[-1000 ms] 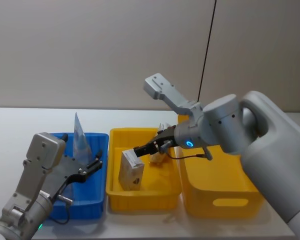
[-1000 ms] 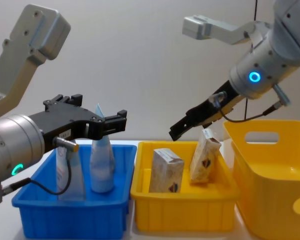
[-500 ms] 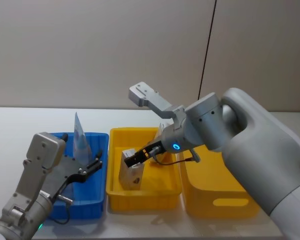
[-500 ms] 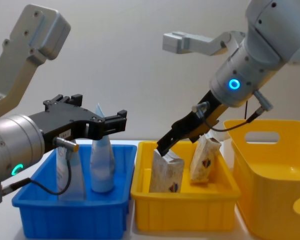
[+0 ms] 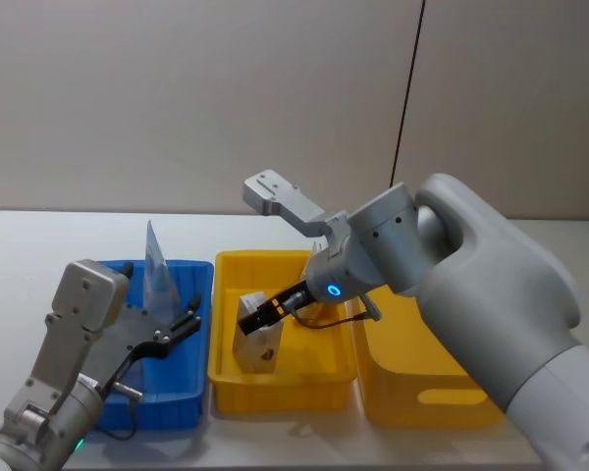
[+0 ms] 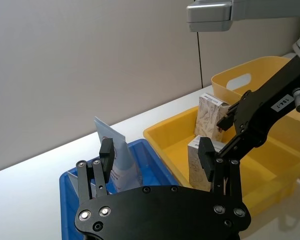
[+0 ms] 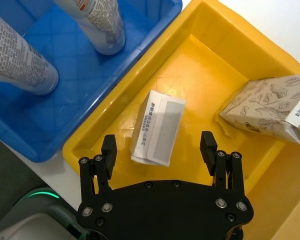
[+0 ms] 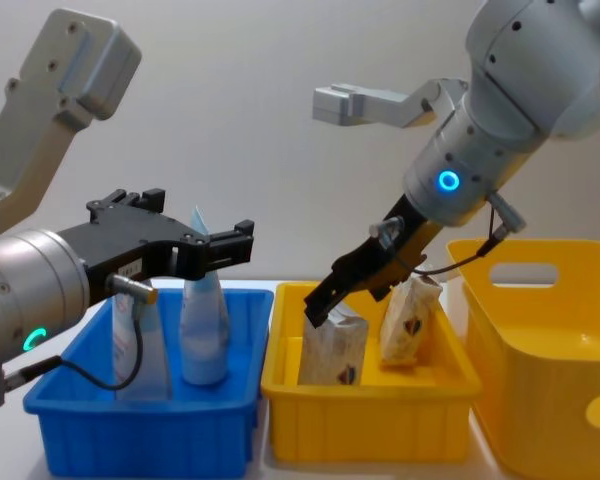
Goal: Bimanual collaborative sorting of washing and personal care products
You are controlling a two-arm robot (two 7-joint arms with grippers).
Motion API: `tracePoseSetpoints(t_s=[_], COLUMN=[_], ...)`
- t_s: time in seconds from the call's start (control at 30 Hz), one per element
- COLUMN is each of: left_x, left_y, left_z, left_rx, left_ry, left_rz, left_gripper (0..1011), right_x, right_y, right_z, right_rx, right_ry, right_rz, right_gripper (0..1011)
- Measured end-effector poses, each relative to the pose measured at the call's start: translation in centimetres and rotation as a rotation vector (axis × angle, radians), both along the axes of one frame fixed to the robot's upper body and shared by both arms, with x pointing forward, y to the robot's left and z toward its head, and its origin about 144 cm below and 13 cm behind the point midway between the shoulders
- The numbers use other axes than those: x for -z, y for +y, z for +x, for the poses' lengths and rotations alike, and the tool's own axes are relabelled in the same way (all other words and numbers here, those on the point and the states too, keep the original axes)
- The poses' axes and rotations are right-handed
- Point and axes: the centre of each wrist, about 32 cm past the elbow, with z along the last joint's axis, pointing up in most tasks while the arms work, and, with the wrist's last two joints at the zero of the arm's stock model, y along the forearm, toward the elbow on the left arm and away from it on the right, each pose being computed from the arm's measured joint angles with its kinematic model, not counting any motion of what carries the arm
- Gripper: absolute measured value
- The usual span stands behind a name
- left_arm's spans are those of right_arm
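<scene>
Two pale blue-white tubes (image 8: 205, 335) (image 8: 130, 340) stand upright in the blue bin (image 8: 150, 440). Two cream patterned cartons sit in the small yellow bin (image 8: 370, 425): a nearer one (image 8: 332, 350) upright and a farther one (image 8: 410, 320) leaning. My right gripper (image 7: 158, 141) hangs open just over the nearer carton (image 7: 157, 127), a finger on each side of its top and clear of it. The left gripper (image 8: 195, 235) hovers open in front of the tubes, holding nothing.
A large yellow bin (image 8: 560, 400) stands to the right of the small one, touching it. The three bins sit in a row on a white table (image 5: 39, 235) with a plain wall behind. Bare tabletop lies to the left and behind.
My right gripper has swung left and down, from higher above the nearer carton's right side to just over that carton, staying open. The left arm, tubes and cartons have not moved.
</scene>
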Motion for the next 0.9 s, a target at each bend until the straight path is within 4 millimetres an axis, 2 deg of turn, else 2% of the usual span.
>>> tracePoseSetpoints(t_s=[0.9], left_x=[0.0], left_y=[0.0], left_z=[0.0], left_rx=[0.000], left_ry=[0.000], left_rz=[0.000], left_gripper=[1001], right_x=[2.3], right_y=[0.8], right_z=[2.2], right_rx=[0.026], right_ry=[0.044], right_rz=[0.037], right_gripper=[1002])
